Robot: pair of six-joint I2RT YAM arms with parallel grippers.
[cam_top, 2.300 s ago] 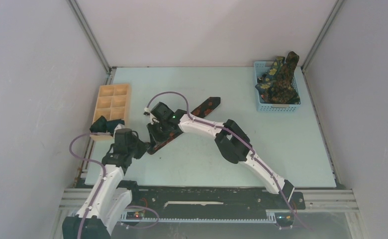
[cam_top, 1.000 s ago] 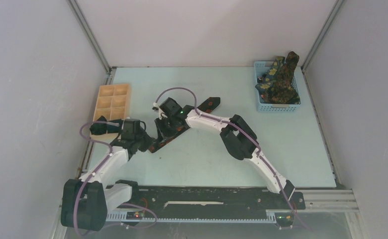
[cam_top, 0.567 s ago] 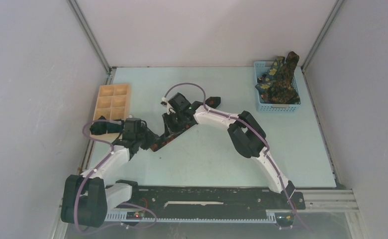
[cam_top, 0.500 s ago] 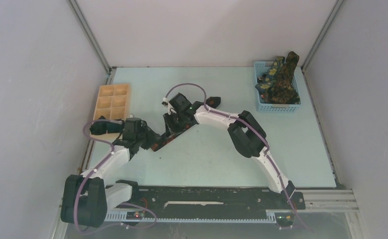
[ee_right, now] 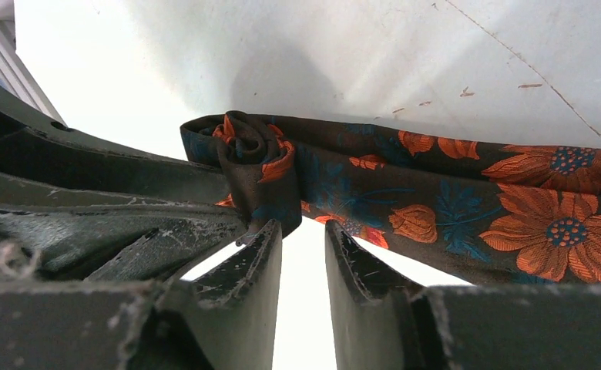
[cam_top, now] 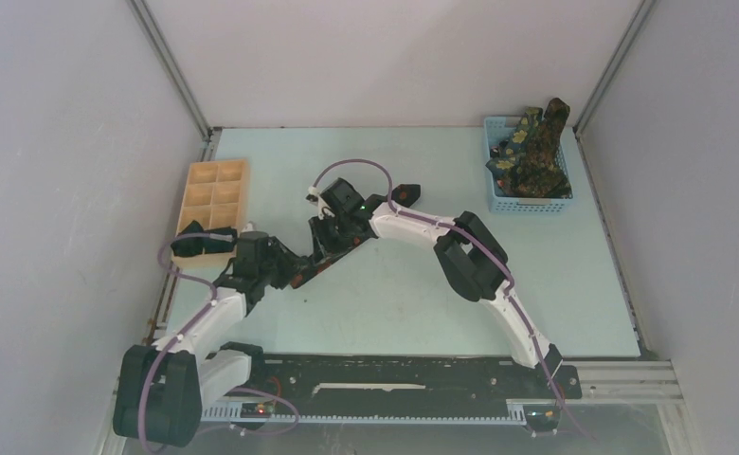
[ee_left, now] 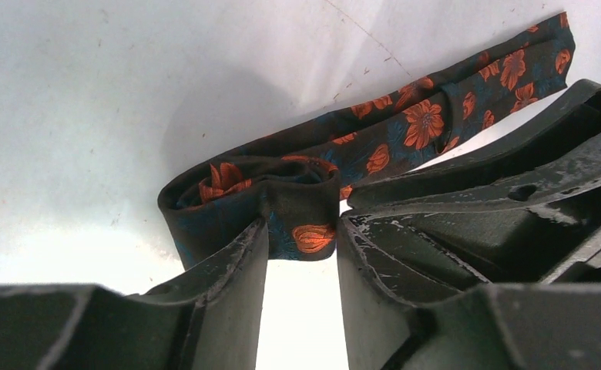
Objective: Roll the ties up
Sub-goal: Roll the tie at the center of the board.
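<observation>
A black tie (cam_top: 405, 193) with orange flowers lies slantwise on the pale blue table. Its near-left end is wound into a small loose roll (ee_right: 251, 150). My left gripper (cam_top: 288, 272) is low at that end. In the left wrist view its jaws (ee_left: 301, 231) stand apart, with the tie's folded loop (ee_left: 297, 196) lying across the fingertips. My right gripper (cam_top: 326, 245) comes in from the far side. Its jaws (ee_right: 303, 231) show a narrow gap, with the roll resting just past the left fingertip (ee_right: 270, 231). More ties (cam_top: 532, 152), dark green with yellow flowers, are heaped in the basket.
The blue mesh basket (cam_top: 527, 206) stands at the far right corner. A pale wooden compartment tray (cam_top: 217, 181) lies along the left edge, with a dark bundle (cam_top: 198, 241) at its near end. Grey walls close in on both sides.
My left gripper's jaws have opened off the tie's end and the left wrist has moved slightly farther away. The right gripper shifted a little toward the far right.
</observation>
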